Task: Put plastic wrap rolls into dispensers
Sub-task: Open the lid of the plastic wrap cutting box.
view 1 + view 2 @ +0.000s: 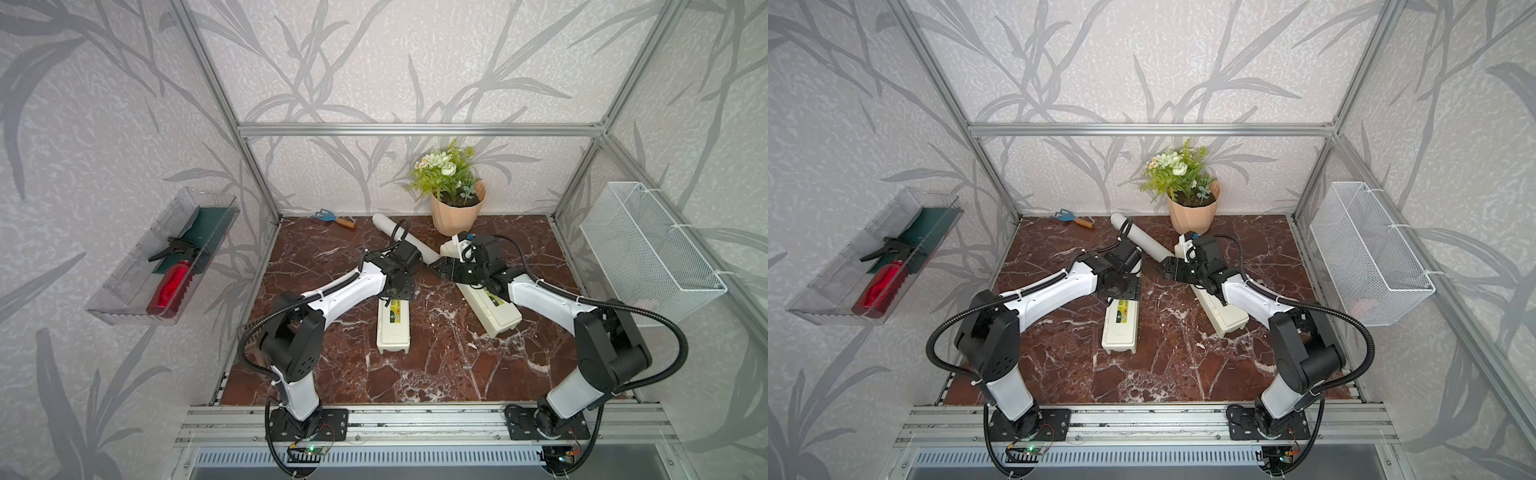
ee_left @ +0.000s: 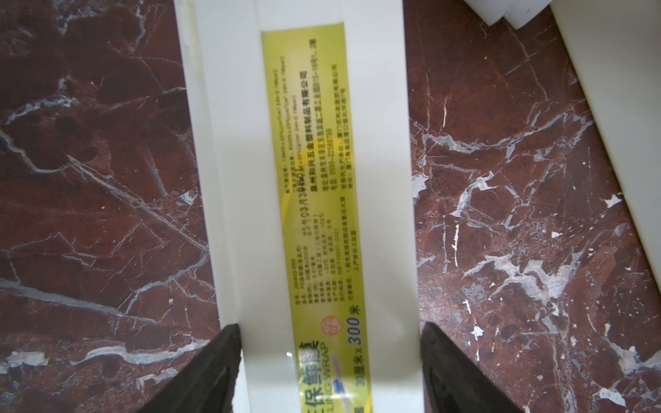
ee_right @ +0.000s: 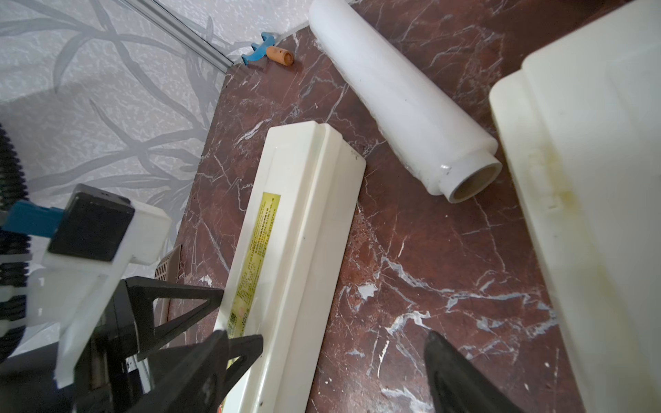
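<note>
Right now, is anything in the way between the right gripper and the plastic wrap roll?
Nothing visible. In the right wrist view only bare marble tabletop lies between the open right gripper and the hollow end of the plastic wrap roll. The dispensers lie to either side of that gap, not across it.

- You have one plastic wrap roll (image 1: 419, 247), plain white with a hollow tube end, lying flat toward 12 o'clock.
- Your middle dispenser (image 1: 393, 332) is cream and shut, label up, running 12 to 6.
- Your second dispenser (image 1: 498, 320) lies toward 3 o'clock, running 11 to 5.
</note>
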`<state>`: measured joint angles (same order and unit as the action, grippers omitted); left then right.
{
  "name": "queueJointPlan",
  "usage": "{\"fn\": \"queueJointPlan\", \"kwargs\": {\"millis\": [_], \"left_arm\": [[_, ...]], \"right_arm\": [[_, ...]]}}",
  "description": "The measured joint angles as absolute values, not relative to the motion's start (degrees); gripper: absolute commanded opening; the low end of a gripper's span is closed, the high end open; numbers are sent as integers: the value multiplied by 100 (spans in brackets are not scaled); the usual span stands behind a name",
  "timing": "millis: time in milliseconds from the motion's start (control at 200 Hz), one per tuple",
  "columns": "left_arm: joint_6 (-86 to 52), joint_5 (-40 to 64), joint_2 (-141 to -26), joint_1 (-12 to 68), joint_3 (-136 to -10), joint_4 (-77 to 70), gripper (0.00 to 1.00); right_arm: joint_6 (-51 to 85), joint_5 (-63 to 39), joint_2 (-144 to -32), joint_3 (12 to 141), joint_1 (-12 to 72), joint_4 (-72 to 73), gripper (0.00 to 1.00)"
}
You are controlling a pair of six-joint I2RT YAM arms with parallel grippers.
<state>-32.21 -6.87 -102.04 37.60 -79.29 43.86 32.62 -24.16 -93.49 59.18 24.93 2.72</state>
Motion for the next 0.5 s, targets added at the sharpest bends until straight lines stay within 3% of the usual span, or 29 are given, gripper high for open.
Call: {"fn": "queueJointPlan", "kwargs": {"millis": [505], "left_arm": [[-3483,-1061,-10602,3948,-8278,4729,78]], "right_arm": [[3186,-2451,-9115,5487,2473,274,81]]}}
